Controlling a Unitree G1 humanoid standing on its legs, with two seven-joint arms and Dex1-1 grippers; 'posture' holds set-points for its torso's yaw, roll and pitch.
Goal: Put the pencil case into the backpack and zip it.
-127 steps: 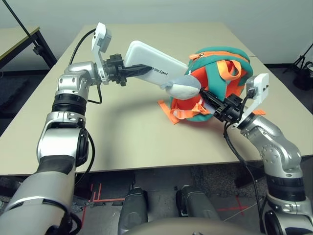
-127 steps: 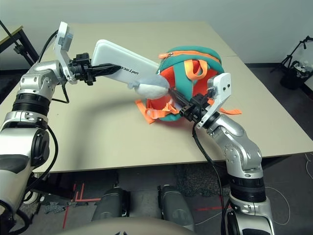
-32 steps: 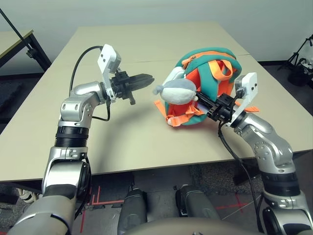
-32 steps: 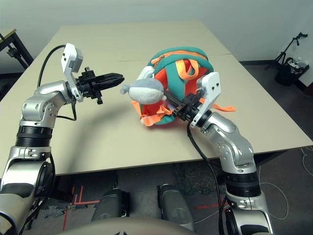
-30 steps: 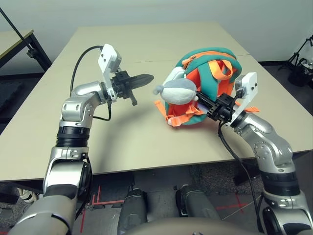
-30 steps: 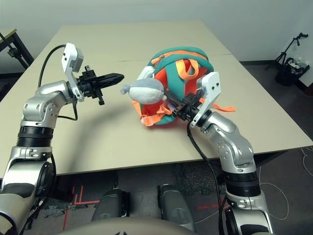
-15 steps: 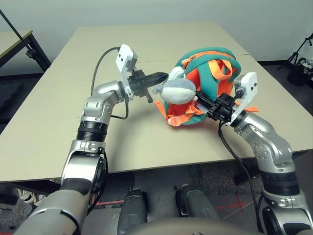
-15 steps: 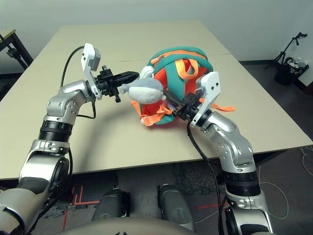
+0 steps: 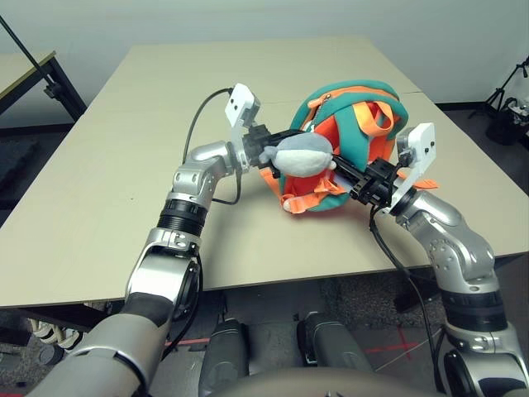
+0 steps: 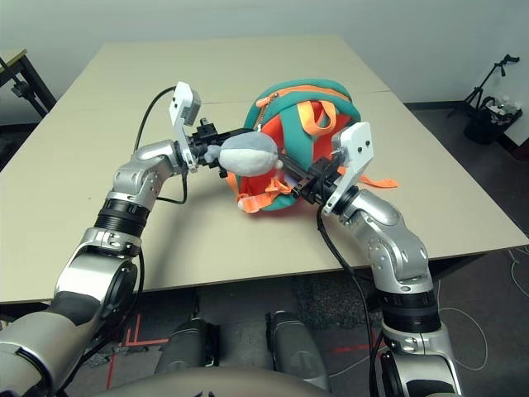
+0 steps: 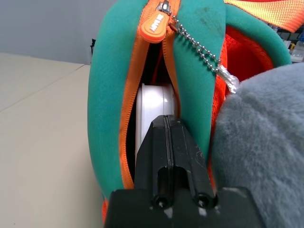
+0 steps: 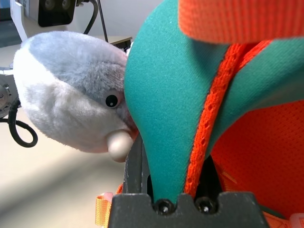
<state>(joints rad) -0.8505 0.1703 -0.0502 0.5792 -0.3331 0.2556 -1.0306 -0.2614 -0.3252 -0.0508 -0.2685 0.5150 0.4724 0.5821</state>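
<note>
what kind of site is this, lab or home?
Looks like a robotics lab or test room: a bare-walled space with a large plain table, a black tripod standing off at the far right, and red tape marks on the floor.

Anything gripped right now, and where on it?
The right gripper holds the backpack by the teal, orange-edged fabric beside the grey plush. The left gripper is shut, holding nothing, its tips against the pencil case.
</note>
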